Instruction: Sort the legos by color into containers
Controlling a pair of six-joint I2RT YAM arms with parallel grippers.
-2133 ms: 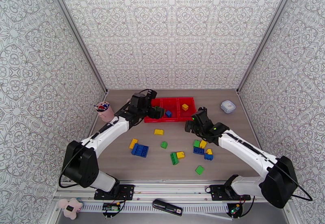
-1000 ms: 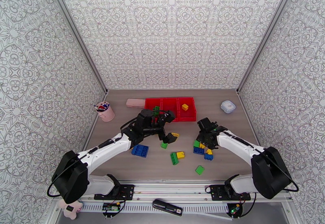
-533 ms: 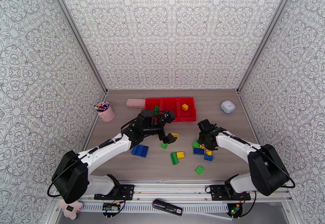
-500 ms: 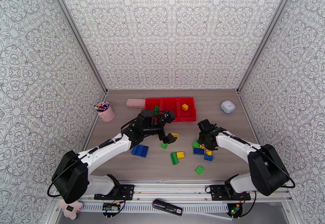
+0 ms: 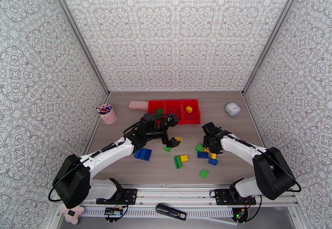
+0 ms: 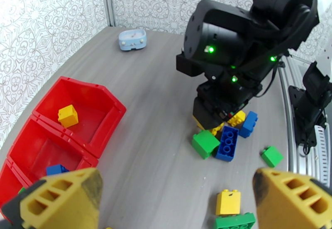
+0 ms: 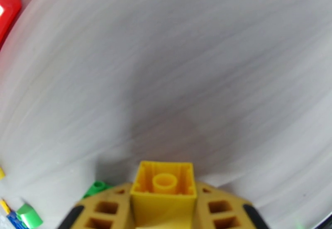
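Right jaws are closed on a yellow square brick (image 7: 164, 182), hollow underside toward the wrist camera, with a yellow finger (image 7: 110, 209) against each side. I cannot tell whether it is clear of the tabletop (image 5: 232, 163). They sit in front of the red containers (image 5: 174, 101), off the right end, over a huddle of loose legos, a green brick (image 6: 205, 142) and a long blue brick (image 6: 227, 142) among them. The right arm's black wrist (image 6: 232, 51) hides part of that huddle from the left wrist camera.

Left jaws are wide apart with nothing between them, just in front of the containers' middle bin. I see a second yellow brick (image 6: 68, 115) in the right bin and a small blue brick (image 6: 56, 169) in the middle one.

Left of the containers are a pink flat block (image 5: 138, 105) and, farther out, a pink cup (image 5: 107, 115). To the right is a light-blue rounded-square box (image 5: 233, 109).
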